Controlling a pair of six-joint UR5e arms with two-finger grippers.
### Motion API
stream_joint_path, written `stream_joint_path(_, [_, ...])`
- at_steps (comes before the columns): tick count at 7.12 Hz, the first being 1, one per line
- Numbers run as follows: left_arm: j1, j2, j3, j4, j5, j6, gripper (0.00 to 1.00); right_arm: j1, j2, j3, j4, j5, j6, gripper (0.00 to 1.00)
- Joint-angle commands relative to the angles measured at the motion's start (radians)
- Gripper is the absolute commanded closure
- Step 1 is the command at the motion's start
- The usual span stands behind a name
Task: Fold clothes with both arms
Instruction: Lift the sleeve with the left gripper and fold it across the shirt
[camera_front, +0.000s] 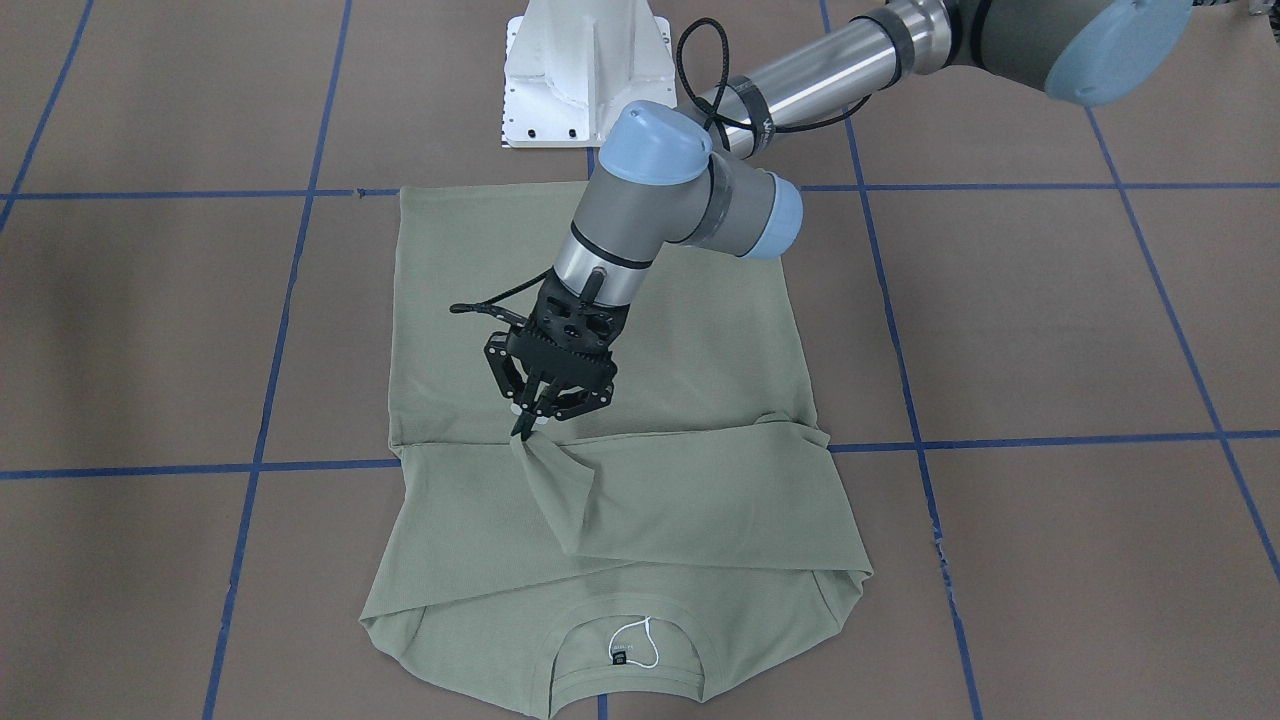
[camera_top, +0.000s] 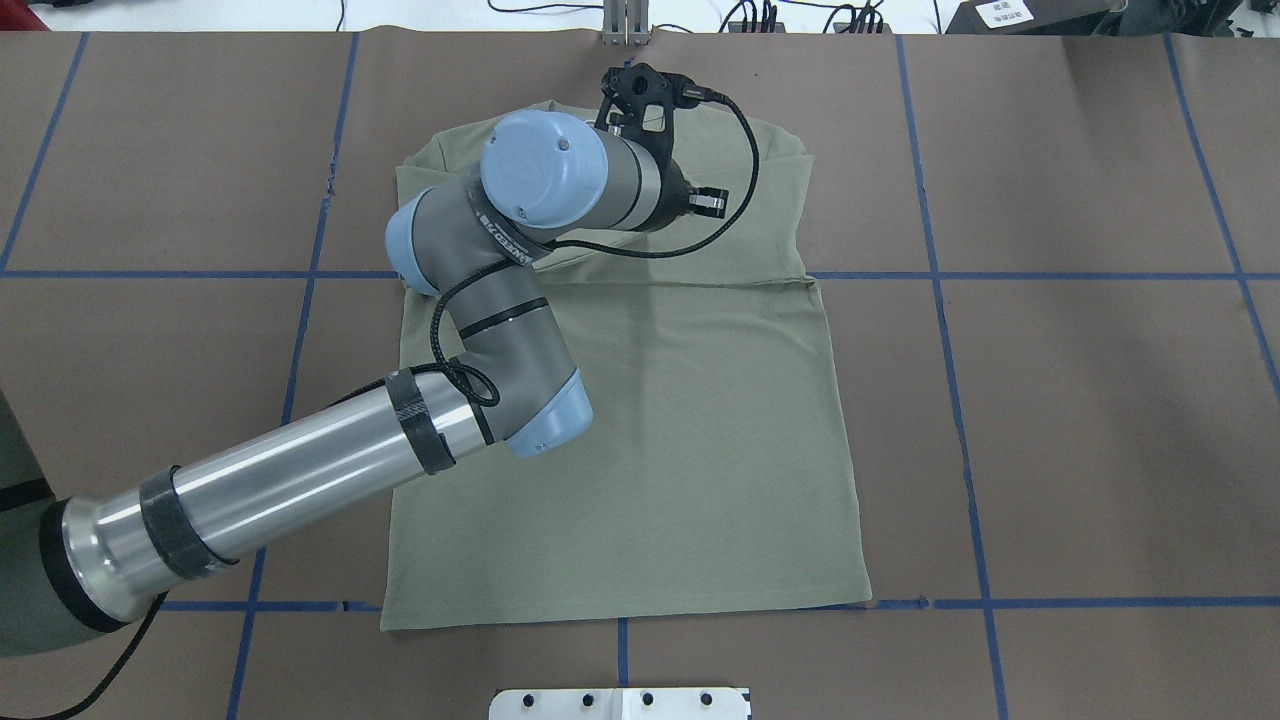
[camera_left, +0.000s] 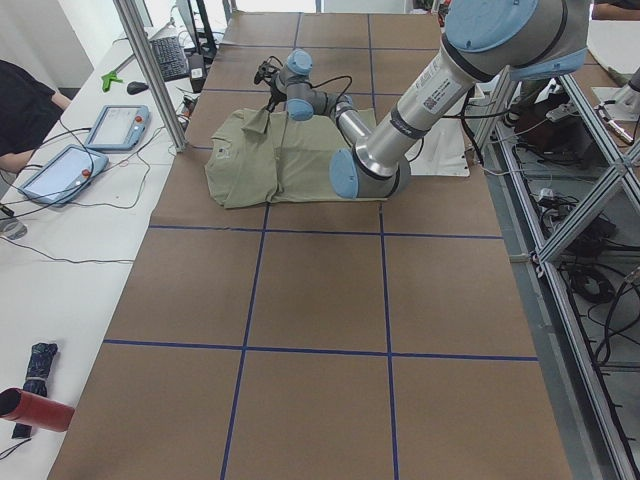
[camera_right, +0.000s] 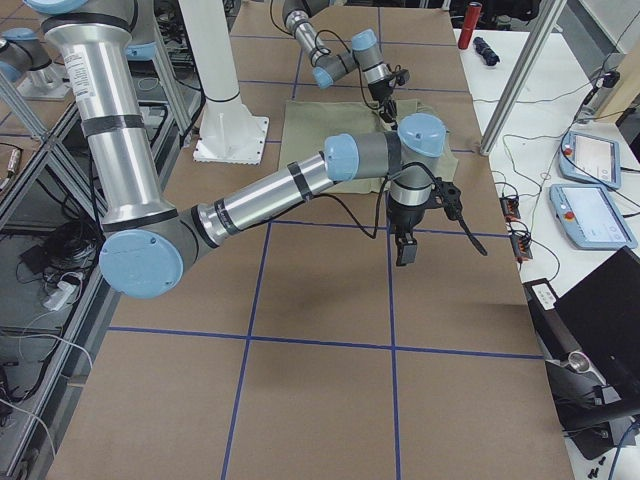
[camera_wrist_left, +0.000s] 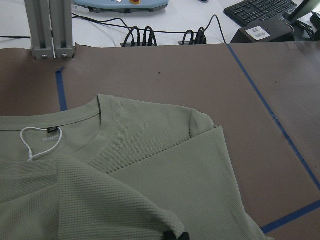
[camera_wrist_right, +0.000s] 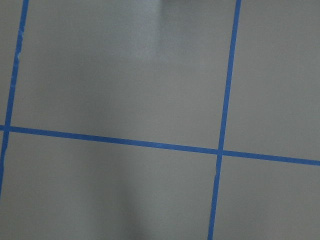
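Softly peaked fine-knit shirt (camera_front: 690, 330) — left fingers (camera_front: 524, 418) pinched on it; right fingers (camera_right: 402, 252) — clear of it, open or closed unclear.

Tabletop (camera_top: 1100, 400): brown paper under a blue tape grid, on every side of the left gripper (camera_front: 524, 425).
Pedestal (camera_front: 585, 75): white metal, behind that gripper.
Post (camera_wrist_left: 50, 27): aluminium, ahead of it at the table's edge.
Bench (camera_left: 90, 300): white, beyond the post, with a keyboard (camera_wrist_left: 260, 11), pendants (camera_left: 115, 127) and cables (camera_wrist_left: 165, 36).
Light: even, soft.

Robotics lab: brown table (camera_left: 320, 300) under a blue tape grid (camera_left: 320, 349), aluminium frame posts (camera_wrist_left: 49, 25), teach pendants (camera_left: 115, 127), keyboard (camera_wrist_left: 257, 11), loose cables (camera_wrist_left: 140, 36).
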Motion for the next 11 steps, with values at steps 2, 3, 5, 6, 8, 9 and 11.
stream_joint_path(2, [0.111,-0.041,0.066,-0.074,0.064,0.02,1.0,-0.002,0.001,0.0,0.001,-0.003,0.004,0.0])
stream_joint_path(3, [0.125,-0.064,0.075,-0.074,0.064,0.024,0.93,-0.002,0.001,0.0,0.001,-0.005,0.006,0.0])
stream_joint_path(5, [0.134,-0.068,0.103,-0.152,0.064,0.011,0.0,-0.002,0.001,0.0,0.004,-0.006,0.01,0.0])
stream_joint_path(6, [0.122,-0.056,0.103,-0.161,0.064,0.005,0.0,-0.005,0.01,0.001,0.006,-0.003,0.01,0.0])
stream_joint_path(8, [0.014,-0.042,0.095,-0.084,-0.088,0.076,0.0,-0.034,0.012,-0.011,0.149,0.033,0.021,0.0])
stream_joint_path(9, [-0.049,-0.006,0.064,0.008,-0.186,0.146,0.0,-0.09,0.019,-0.023,0.211,0.04,0.039,0.0])
stream_joint_path(11, [-0.178,0.074,-0.05,0.134,-0.3,0.234,0.0,-0.203,0.116,-0.022,0.253,0.034,0.217,0.0])
